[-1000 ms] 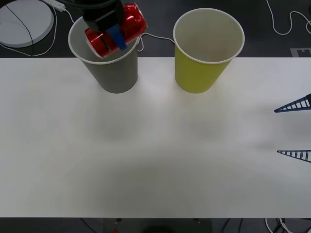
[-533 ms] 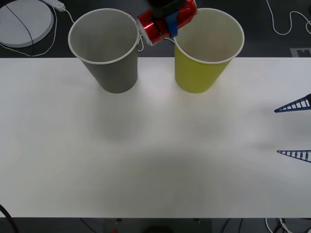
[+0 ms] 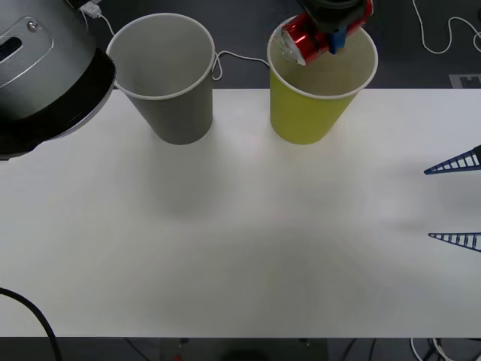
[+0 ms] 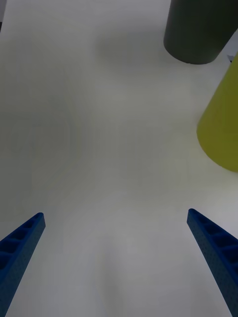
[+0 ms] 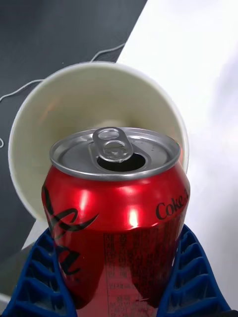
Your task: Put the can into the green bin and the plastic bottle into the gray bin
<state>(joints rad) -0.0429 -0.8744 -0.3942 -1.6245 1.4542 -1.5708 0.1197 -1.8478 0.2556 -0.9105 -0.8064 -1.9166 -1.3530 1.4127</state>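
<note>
Above the green bin (image 3: 319, 79), left gripper (image 3: 336, 31) fingers (image 5: 191, 277) clamp the can (image 3: 319, 30) on its side, mouth leading, likely staged for release. Gray bin (image 3: 169, 75) stands beside. Right gripper (image 3: 455, 201), fingers spread, waits over open worktop (image 3: 240, 248).

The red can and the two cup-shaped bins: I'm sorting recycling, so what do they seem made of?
Small red drink can: metal, glossy with a bare silver top and pull tab. Yellow-green cup-shaped bin and gray cup-shaped bin: matte walls, thin white rolled rims, probably paper or thin plastic.
</note>
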